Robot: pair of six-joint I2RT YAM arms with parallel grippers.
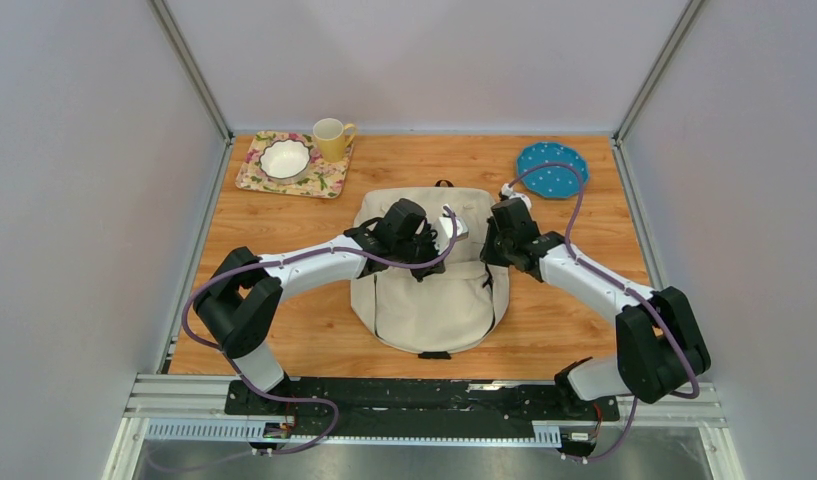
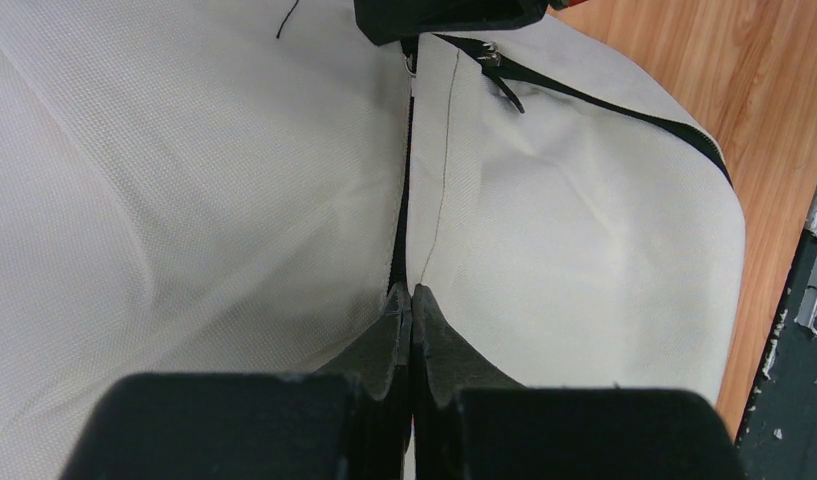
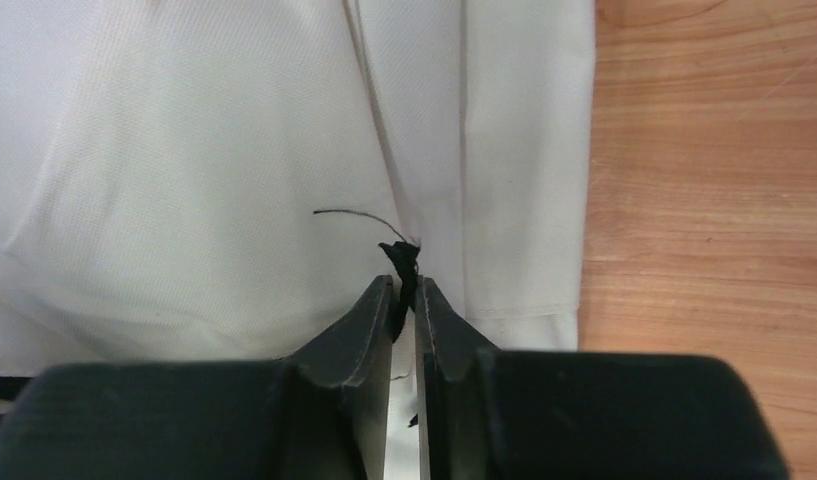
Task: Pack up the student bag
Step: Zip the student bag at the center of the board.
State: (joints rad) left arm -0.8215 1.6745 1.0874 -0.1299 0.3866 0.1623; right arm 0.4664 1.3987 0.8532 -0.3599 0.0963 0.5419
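Only the top view shows the whole layout. The bag [image 1: 429,300] lies flat in the middle of the table [image 1: 584,180], its top loop toward the far edge and its bottom close to the near edge. In the far left corner a tray [image 1: 329,180] carries a bowl [image 1: 284,158], with a mug [image 1: 331,138] just beside it. A plate [image 1: 551,170] sits in the far right corner. From up there my two wrists hide my fingertips, so that view does not tell me how my jaws stand.

The wrist views do. My left gripper [image 2: 412,298] is pressed together, its tips resting on the bag's dark seam where two cream panels meet. I cannot tell whether any cloth is caught between them. This view also shows a zipper [image 2: 604,100] and its small metal slider running along the bag's edge, with bare table beyond.

My right gripper [image 3: 404,292] is closed to a thin gap and pinches a small black tab [image 3: 401,262] that stands up from the bag's seam. A loose thread [image 3: 349,213] curls off the top of it. The bag's straight hemmed edge lies just to the right of my fingers, then wood.

Both grippers are over the bag's far half, the left near its middle and the right at its right side.
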